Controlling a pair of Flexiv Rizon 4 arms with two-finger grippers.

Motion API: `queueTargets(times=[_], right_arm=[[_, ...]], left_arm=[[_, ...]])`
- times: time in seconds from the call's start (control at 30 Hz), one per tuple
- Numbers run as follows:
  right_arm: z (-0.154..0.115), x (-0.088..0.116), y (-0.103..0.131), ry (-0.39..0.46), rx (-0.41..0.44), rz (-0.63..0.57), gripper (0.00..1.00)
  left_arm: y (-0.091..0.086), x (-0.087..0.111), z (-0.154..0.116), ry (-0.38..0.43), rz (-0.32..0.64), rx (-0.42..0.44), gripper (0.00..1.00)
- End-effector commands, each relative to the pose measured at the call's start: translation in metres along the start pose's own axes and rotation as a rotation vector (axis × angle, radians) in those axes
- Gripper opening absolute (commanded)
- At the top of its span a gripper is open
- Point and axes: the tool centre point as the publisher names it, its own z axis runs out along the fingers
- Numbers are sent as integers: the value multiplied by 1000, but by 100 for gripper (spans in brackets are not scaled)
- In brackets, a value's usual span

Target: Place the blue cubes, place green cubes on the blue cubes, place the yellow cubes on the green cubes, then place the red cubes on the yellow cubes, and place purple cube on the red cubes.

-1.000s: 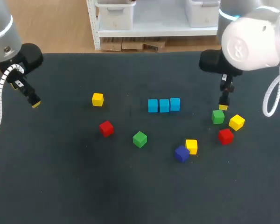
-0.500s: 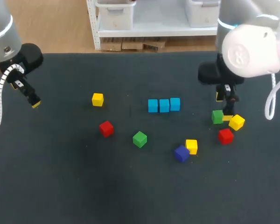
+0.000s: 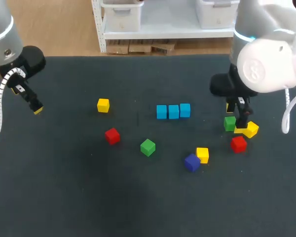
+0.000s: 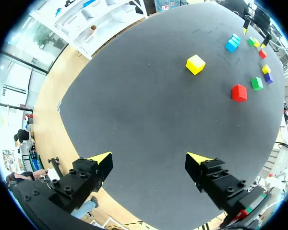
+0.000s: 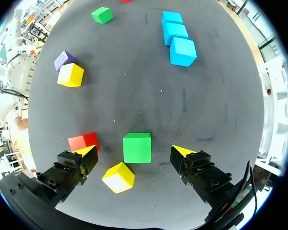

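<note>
The claw (image 5: 133, 151), fingers spread wide, has a green cube (image 5: 137, 147) untouched between them, a yellow cube (image 5: 118, 177) and a red cube (image 5: 84, 142) close beside, and three blue cubes (image 5: 176, 34) in a row ahead.

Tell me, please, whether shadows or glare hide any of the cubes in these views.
Right wrist view: the green cube at the open right pincer is evenly lit, without glare. Head view: only faint shadows on the table; that pincer crowds the green cube and a yellow cube, so their edges merge. Left wrist view: no glare on the table.

In the right wrist view, one red cube (image 5: 81, 142) is partly hidden behind the fingers (image 5: 88, 154).
</note>
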Motion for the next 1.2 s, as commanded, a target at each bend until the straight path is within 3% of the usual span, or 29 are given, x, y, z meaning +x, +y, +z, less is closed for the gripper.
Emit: queueTargets(times=[0.03,0.1,0.17,0.23,0.27,0.3,0.33,0.47,0.63,0.7,0.87,1.2], right_arm=[[4,-4,-3,6,0,-5,90],[5,-6,-4,6,1,-7,87],[6,-7,-5,7,0,-8,49],[7,-8,-5,9,-1,-8,41],[7,-7,-6,10,-2,-7,22],[7,-7,-6,14,-1,-4,19],[8,-7,-7,17,0,-3,5],[8,-5,-8,32,7,4,0],[4,-5,-10,39,14,15,0],[0,-6,-11,60,-21,54,0],[-17,-10,-12,103,-14,95,0],[-52,-25,-18,103,20,136,0]], left_arm=[[0,-1,0,2,-1,0,100],[0,-1,0,2,-1,0,100],[0,-1,0,2,-1,0,100],[0,-1,0,2,-1,0,100],[0,-1,0,2,-1,0,100],[0,-1,0,2,-1,0,100],[0,-1,0,2,-1,0,100],[0,-1,0,2,-1,0,100],[0,-1,0,2,-1,0,100],[0,-1,0,2,-1,0,100],[0,-1,0,2,-1,0,100],[0,-1,0,2,-1,0,100]])
